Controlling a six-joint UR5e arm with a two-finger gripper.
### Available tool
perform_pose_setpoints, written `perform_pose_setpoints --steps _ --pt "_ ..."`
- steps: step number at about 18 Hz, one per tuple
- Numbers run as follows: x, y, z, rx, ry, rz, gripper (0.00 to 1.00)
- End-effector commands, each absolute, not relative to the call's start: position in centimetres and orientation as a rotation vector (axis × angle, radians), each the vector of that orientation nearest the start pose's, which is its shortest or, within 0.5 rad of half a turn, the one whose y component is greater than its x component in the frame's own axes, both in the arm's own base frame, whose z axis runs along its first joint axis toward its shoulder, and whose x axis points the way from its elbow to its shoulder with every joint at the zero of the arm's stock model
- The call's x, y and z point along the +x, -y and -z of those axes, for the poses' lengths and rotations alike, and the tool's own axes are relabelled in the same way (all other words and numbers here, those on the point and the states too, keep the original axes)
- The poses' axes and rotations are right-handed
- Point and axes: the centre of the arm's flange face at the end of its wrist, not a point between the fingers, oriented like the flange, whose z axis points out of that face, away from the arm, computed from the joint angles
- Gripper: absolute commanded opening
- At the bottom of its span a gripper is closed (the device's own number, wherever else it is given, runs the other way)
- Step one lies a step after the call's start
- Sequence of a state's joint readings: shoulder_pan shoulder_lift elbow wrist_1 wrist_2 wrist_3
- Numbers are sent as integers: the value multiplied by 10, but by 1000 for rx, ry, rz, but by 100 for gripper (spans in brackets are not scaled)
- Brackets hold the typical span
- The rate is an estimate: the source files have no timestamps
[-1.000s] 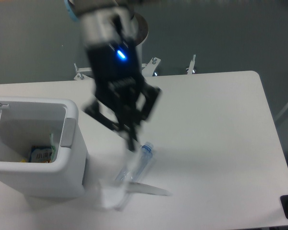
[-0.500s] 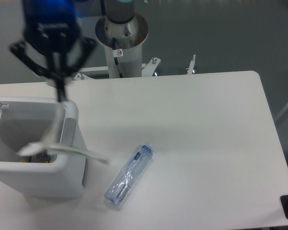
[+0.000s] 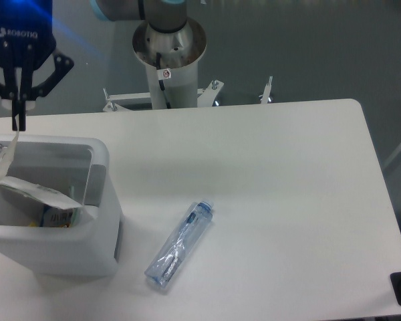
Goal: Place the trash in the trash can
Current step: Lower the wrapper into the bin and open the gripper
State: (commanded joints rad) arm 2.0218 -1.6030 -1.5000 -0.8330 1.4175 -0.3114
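At the tabletop's left edge, the gripper (image 3: 19, 124), fingers pressed together on the pouch's (image 3: 33, 190) corner, has carried it from beside the bottle (image 3: 180, 243) to above the trash can (image 3: 100, 207). The bottle remains near the front edge.

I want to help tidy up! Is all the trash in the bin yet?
Not yet. The flat translucent white plastic pouch hangs above the white boxy plastic bin from the gripper, jaws pinched on its top. The long clear bluish plastic bottle lies on the white table, waiting.
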Motion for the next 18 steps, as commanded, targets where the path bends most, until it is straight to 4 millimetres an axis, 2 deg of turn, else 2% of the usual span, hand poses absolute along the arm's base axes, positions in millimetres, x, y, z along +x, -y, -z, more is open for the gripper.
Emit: perform_pose_setpoints --steps 2,7,9,12,14,18 --pt "-101 -554 -594 -2228 806 135 0" --pt "-86 -540 -614 -2205 747 216 0" --pt "-84 -538 -604 -2225 742 225 0" --pt "-76 -528 -578 -2271 750 248 0" --pt "-67 -518 -572 -2290 695 284 0" --pt "-66 -525 -554 -2327 678 312 0"
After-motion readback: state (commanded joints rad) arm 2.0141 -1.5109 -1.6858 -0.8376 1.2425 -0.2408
